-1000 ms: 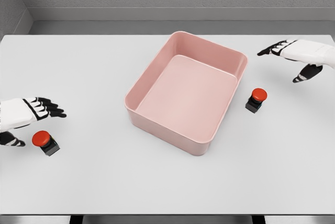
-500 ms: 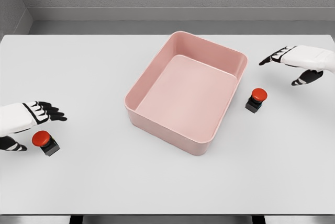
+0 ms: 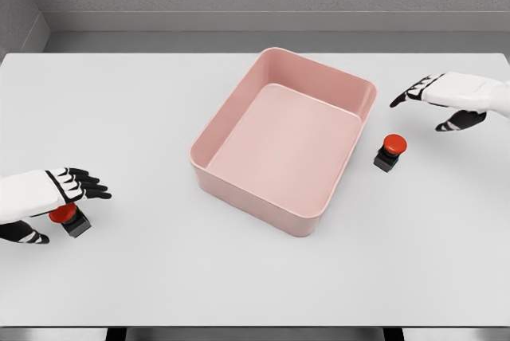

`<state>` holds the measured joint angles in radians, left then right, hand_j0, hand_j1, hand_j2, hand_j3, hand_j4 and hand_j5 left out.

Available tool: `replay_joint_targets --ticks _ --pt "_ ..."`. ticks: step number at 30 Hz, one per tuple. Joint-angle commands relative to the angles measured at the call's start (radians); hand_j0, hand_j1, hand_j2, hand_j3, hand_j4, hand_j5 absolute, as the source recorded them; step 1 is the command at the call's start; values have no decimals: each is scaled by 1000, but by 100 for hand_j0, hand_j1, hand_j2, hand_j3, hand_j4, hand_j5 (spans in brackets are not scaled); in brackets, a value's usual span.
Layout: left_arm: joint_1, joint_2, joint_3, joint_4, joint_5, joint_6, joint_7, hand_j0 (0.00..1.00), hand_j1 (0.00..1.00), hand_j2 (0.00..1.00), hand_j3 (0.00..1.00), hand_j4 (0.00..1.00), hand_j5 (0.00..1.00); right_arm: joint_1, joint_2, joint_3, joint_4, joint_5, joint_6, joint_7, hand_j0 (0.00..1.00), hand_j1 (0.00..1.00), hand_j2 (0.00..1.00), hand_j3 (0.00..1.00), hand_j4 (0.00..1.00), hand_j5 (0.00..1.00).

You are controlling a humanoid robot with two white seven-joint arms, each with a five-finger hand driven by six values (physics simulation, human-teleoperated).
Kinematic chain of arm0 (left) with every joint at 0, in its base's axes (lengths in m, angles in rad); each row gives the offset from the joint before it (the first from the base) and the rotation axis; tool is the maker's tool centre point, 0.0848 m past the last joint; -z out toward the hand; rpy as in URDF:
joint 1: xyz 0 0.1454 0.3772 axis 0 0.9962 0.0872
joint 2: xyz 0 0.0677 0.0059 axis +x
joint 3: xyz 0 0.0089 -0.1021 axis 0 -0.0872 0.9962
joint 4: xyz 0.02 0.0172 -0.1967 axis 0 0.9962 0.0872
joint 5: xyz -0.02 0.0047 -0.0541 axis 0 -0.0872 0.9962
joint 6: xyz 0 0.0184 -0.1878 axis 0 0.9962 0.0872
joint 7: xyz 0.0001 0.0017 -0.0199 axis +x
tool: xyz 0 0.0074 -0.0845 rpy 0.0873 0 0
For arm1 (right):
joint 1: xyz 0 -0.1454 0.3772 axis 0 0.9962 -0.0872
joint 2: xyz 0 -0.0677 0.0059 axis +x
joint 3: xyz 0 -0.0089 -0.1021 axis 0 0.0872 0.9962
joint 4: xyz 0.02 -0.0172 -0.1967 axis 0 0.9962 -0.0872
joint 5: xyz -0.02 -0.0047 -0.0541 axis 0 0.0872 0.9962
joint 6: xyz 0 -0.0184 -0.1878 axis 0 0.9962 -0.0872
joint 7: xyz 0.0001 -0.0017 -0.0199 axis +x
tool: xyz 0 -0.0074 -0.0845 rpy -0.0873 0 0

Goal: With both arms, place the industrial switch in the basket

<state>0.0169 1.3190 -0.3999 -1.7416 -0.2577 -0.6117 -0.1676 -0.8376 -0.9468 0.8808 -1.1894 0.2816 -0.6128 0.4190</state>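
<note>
Two industrial switches, each a black box with a red round button, lie on the white table. One switch [image 3: 67, 218] is at the left, partly covered by my left hand [image 3: 60, 197], which hovers over it with fingers spread and thumb below. The other switch [image 3: 390, 151] stands just right of the pink basket [image 3: 239, 191]. My right hand [image 3: 430, 100] hangs above and to the right of that switch, fingers open, apart from it. The basket sits in the middle, tilted, with nothing inside.
The white table [image 3: 143, 102] stretches around the basket. A grey wall runs behind its far edge, and the front edge shows at the bottom of the head view.
My left hand has dropped down and right, now covering part of the left switch. My right hand has lowered slightly toward the right switch. Neither switch nor the basket has moved.
</note>
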Motion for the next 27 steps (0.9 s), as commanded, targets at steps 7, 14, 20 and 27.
replay_joint_targets --ticks 7,14,20,27 --pt "-2 -12 19 19 -5 1 -1 100 100 100 100 100 100 21 -18 -2 -36 -5 2 -2 83 83 83 83 83 83" --pt "-2 -30 12 20 -8 1 -1 100 100 100 100 100 100 26 -43 -5 -82 -7 2 -9 85 85 85 85 85 85" --pt "-2 -46 10 20 -20 1 -3 100 100 100 100 100 100 43 -63 -6 -130 -7 2 -9 88 88 88 88 88 88" --pt "5 -57 12 22 -34 1 -3 100 100 100 100 100 100 52 -72 -6 -170 -7 2 -9 88 88 88 88 88 88"
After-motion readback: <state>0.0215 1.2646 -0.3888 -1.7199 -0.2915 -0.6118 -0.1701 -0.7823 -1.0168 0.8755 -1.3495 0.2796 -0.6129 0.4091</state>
